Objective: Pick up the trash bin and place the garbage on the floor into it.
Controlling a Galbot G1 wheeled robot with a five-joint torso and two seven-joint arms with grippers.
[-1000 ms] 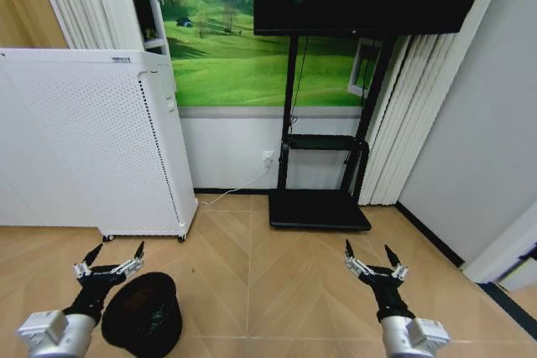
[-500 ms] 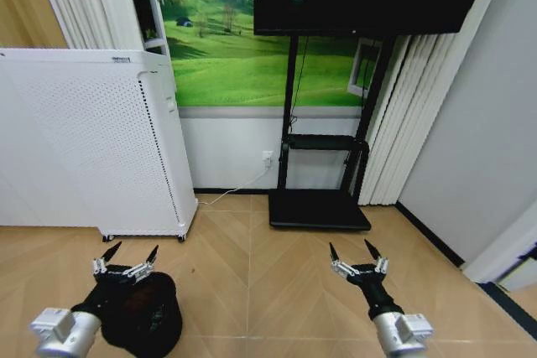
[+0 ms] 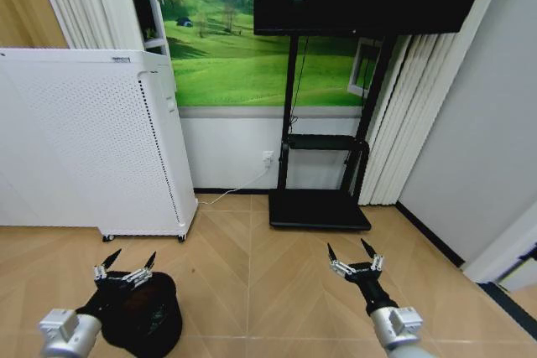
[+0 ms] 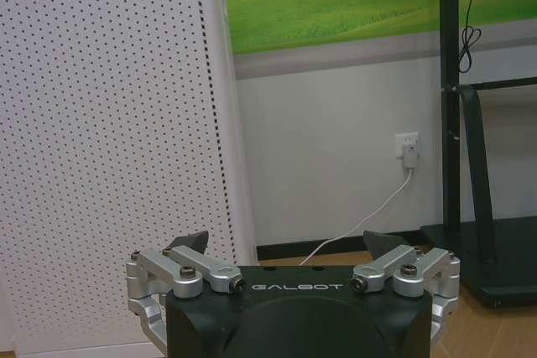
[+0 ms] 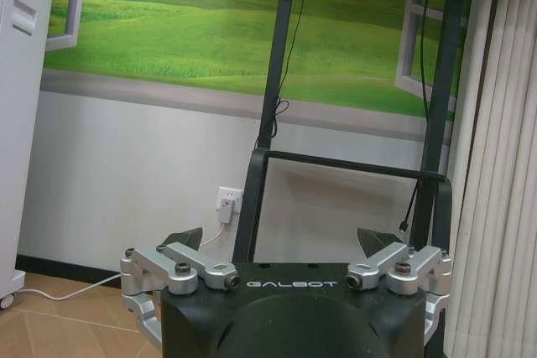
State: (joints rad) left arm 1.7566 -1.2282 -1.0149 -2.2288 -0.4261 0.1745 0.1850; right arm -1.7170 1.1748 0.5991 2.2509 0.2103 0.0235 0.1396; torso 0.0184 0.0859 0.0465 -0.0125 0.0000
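Now both arms reaching forward, low over floor. Left gripper hovering with fingers spread wide, tips sitting above rear rim of trash bin; contact not discernible. Bin standing upright on chevron planks, well in front of white perforated appliance. Right gripper hanging over bare floor, fingers spread, holding nothing, well apart from bin, pointing toward black TV stand. Wall socket showing ahead of left gripper in left wrist view.
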